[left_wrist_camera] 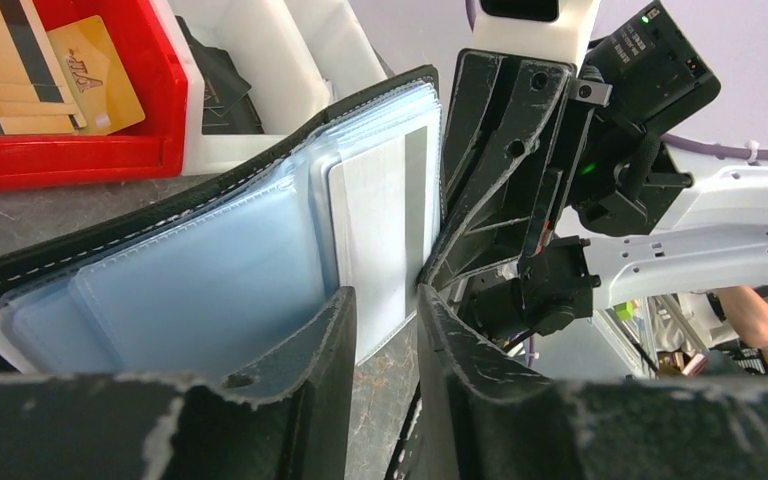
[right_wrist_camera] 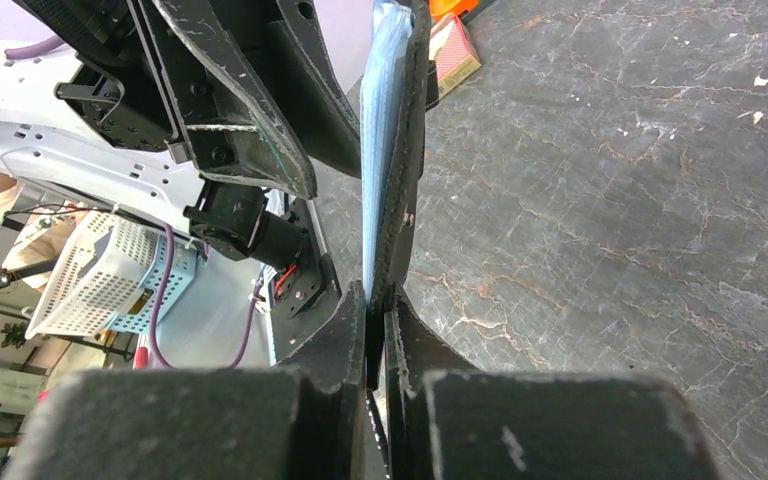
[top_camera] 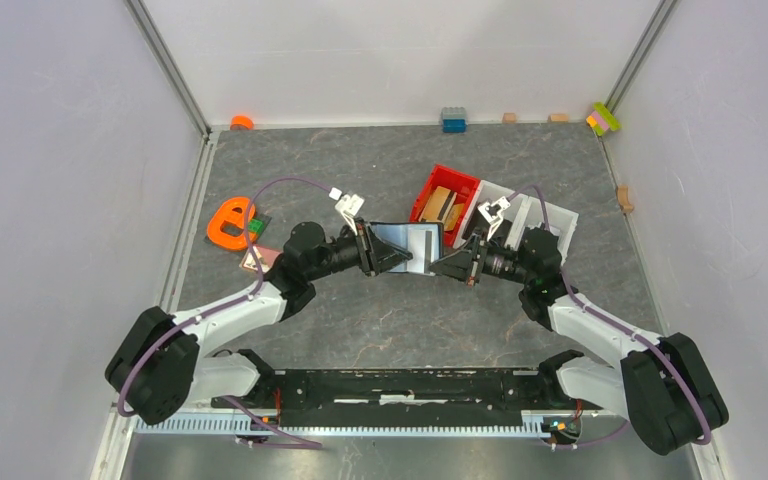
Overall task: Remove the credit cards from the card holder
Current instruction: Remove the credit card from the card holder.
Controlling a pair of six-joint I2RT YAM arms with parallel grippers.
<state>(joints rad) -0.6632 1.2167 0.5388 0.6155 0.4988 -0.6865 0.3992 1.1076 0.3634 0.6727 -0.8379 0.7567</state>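
On the grey table (top_camera: 380,320) we see both arms meeting in the middle, with the red bin (top_camera: 428,186) and the white bin (top_camera: 562,216) just beyond them a little to the right. Between the arms the card holder (top_camera: 412,240) is held roughly flat and spread open, its pale blue sleeves facing up. The right gripper (top_camera: 457,266) is pinched tight on the edge of the holder's black cover. The left gripper (top_camera: 372,252) stands narrow at the sleeves, its fingers either side of the lower end of a greyish-white card (left_wrist_camera: 370,240) that sticks partly out of its pocket. From the wrist view we cannot tell whether the fingers are clamping the card or only bracketing it. Out to the left, a pinkish card (top_camera: 260,258) lies flat on the table, so we judge one card is out already. The pale one is not yet free, and whatever the other sleeves hold is left too, so we put the task at partway done.
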